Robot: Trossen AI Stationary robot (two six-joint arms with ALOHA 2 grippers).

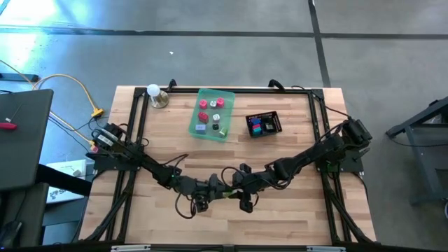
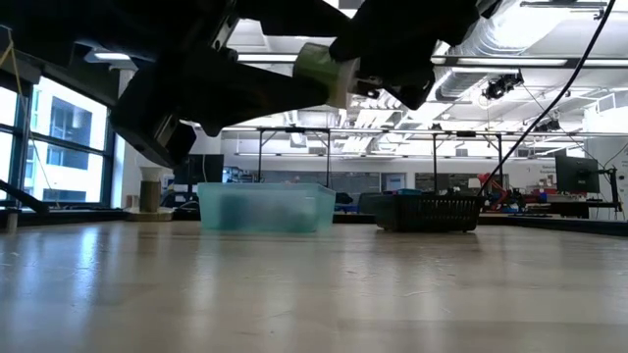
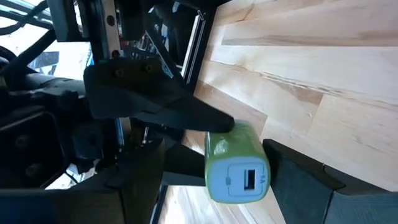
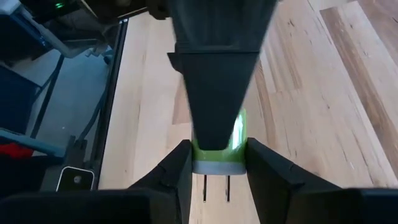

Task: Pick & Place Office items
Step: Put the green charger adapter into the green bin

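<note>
Both arms meet above the near centre of the tabletop (image 1: 280, 210), where a green-and-white item (image 3: 236, 163), blocky with two metal prongs, is held in the air. The left gripper (image 3: 239, 158) is part open around its sides; the right gripper (image 4: 217, 158) is closed on its flanks, so a handover appears underway. It looks light, rigid and smooth-skinned, hence likely slippery; grip the flat sides, clear of the prongs. Remaining pieces sit in the green tray (image 1: 194, 122) and black basket (image 1: 278, 123).

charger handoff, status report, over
Left gripper part open around, right shut on green charger above table centre. Tray, basket beyond. Nothing blocking.
</note>
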